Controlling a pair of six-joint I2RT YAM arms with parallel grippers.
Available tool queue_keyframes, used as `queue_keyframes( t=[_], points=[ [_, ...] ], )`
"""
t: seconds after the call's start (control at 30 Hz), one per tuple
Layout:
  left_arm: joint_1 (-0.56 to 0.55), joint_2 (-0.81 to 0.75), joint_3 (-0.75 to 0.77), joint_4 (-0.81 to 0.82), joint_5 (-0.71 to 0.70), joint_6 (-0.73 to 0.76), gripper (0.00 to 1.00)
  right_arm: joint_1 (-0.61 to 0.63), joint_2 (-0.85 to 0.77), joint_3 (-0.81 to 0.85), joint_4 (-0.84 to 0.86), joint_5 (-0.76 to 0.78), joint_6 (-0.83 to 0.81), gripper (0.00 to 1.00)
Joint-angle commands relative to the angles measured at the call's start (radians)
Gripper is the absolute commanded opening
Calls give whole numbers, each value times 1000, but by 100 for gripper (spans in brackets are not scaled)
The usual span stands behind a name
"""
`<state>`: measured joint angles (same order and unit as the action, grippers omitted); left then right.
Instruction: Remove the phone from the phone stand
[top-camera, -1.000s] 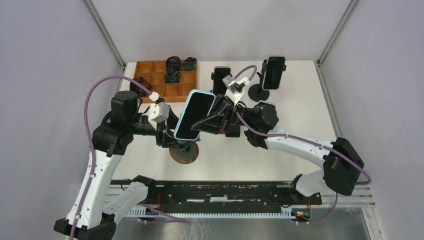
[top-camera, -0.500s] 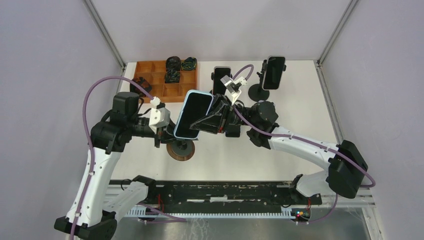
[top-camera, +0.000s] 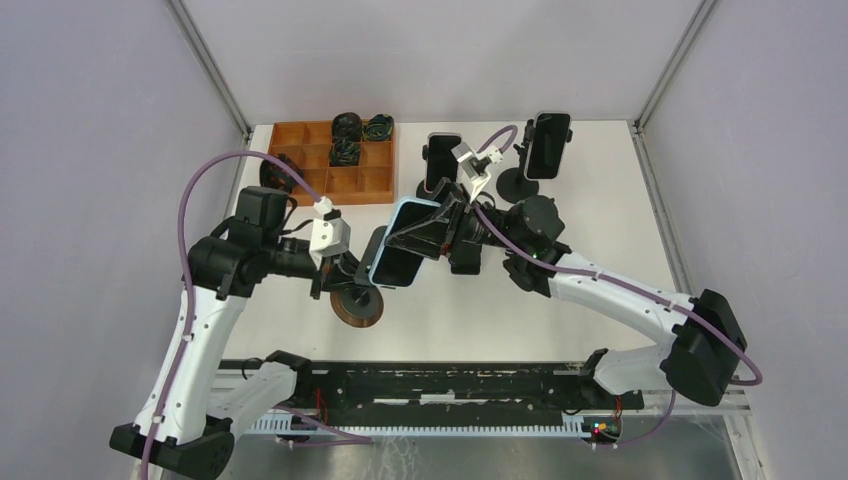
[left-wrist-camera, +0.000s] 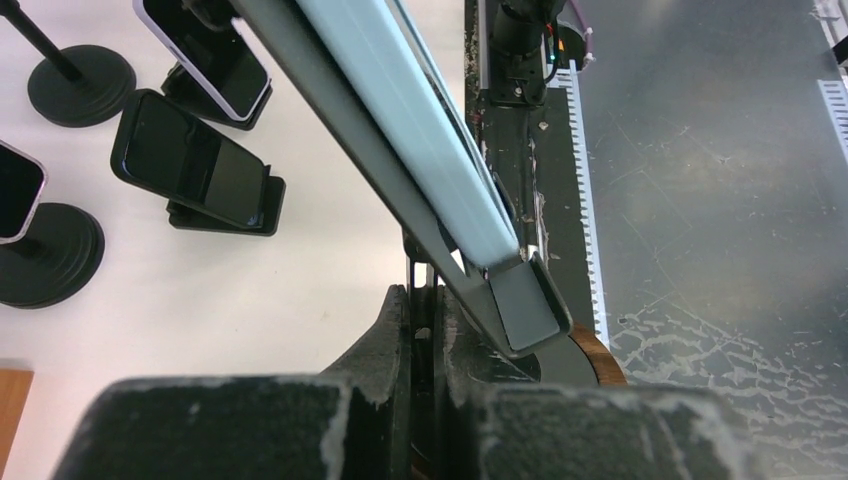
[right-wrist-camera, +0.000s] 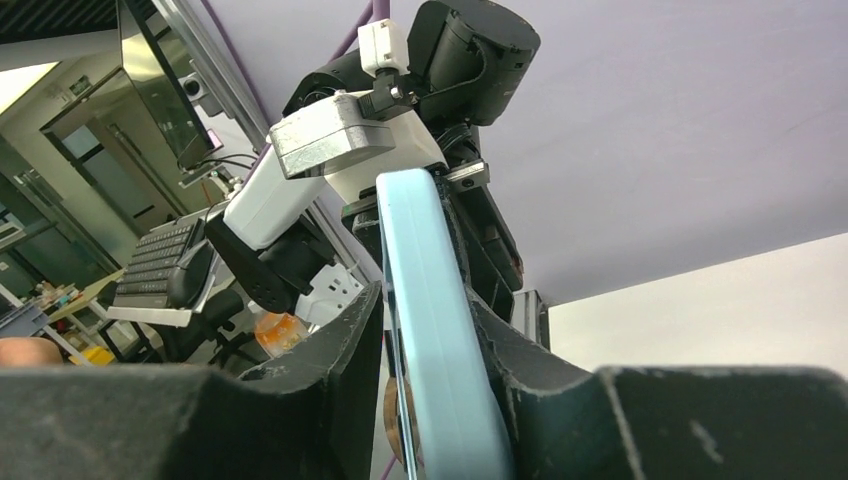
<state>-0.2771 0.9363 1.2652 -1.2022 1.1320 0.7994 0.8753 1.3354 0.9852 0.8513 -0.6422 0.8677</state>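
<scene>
The phone (top-camera: 386, 268) has a light blue case and leans steeply, with its lower end in the grey cradle (left-wrist-camera: 525, 305) of the phone stand. The stand's round brown base (top-camera: 356, 308) hangs in the air below it. My left gripper (top-camera: 348, 276) is shut on the stand's thin stem, which shows between its tips in the left wrist view (left-wrist-camera: 425, 300). My right gripper (top-camera: 408, 240) straddles the upper part of the phone (right-wrist-camera: 432, 330). One finger (right-wrist-camera: 515, 365) lies against the case's back. A thin gap shows on the screen side.
Two phones on black pole stands (top-camera: 443, 160) (top-camera: 548, 145) and a low black stand (top-camera: 465, 258) stand behind the arms. A wooden compartment tray (top-camera: 372, 182) with black items is at the back left. The table's near edge meets a toothed rail (left-wrist-camera: 585, 180).
My left gripper has closed on the stand's stem. Phone and stand have tilted a little. The right jaws have loosened around the phone.
</scene>
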Motion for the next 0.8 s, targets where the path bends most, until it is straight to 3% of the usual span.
queue_keyframes(
  t=[0.0,0.17,0.47,0.77],
  points=[
    [-2,3,49,32,18,19,2,-31,-88,-8,9,30,-27,36],
    [2,34,50,43,-17,11,2,-53,-133,-51,8,44,-19,36],
    [26,78,67,97,-91,-24,2,-73,-165,-104,-24,40,2,22],
    [233,249,168,-65,-13,162,2,-124,-239,-170,-68,46,2,21]
  ],
)
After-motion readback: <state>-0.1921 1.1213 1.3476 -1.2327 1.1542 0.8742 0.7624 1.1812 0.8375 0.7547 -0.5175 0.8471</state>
